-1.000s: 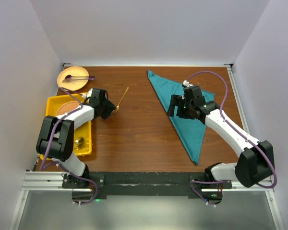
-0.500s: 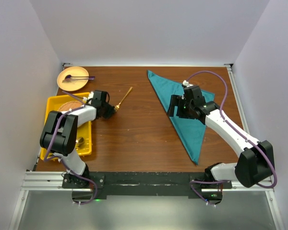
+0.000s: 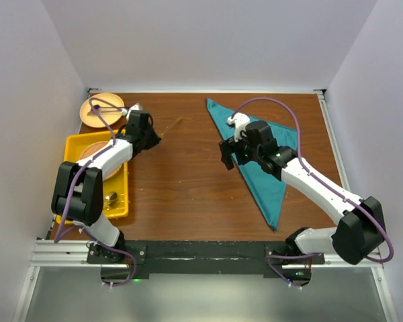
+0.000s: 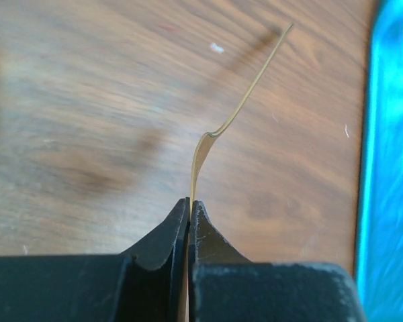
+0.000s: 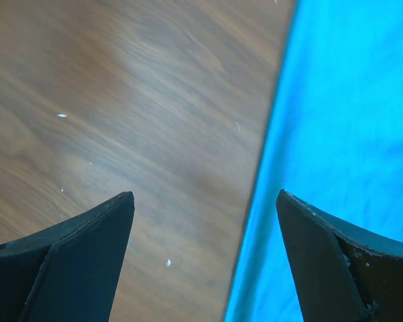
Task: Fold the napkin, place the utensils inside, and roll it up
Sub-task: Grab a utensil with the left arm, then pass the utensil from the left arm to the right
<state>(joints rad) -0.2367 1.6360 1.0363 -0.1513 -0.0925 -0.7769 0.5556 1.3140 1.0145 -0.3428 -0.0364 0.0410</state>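
The teal napkin (image 3: 258,157) lies folded into a long triangle on the right half of the wooden table, and it shows again at the right of the left wrist view (image 4: 386,168). My left gripper (image 3: 154,139) (image 4: 189,201) is shut on the end of a thin gold fork (image 4: 245,100), which sticks out over the table toward the napkin and looks blurred from above (image 3: 172,125). My right gripper (image 3: 227,157) (image 5: 205,194) stands open above the napkin's left edge (image 5: 349,100), with nothing between its fingers.
A yellow tray (image 3: 74,144) at the left edge holds a brown disc and a small gold item (image 3: 111,196). Behind it stands a wooden plate (image 3: 94,111) with a purple-ended stick. White walls close in the table's sides and back.
My left gripper has shut on the fork and lifted it toward the back of the table. The right arm has swung left to the napkin's left edge.
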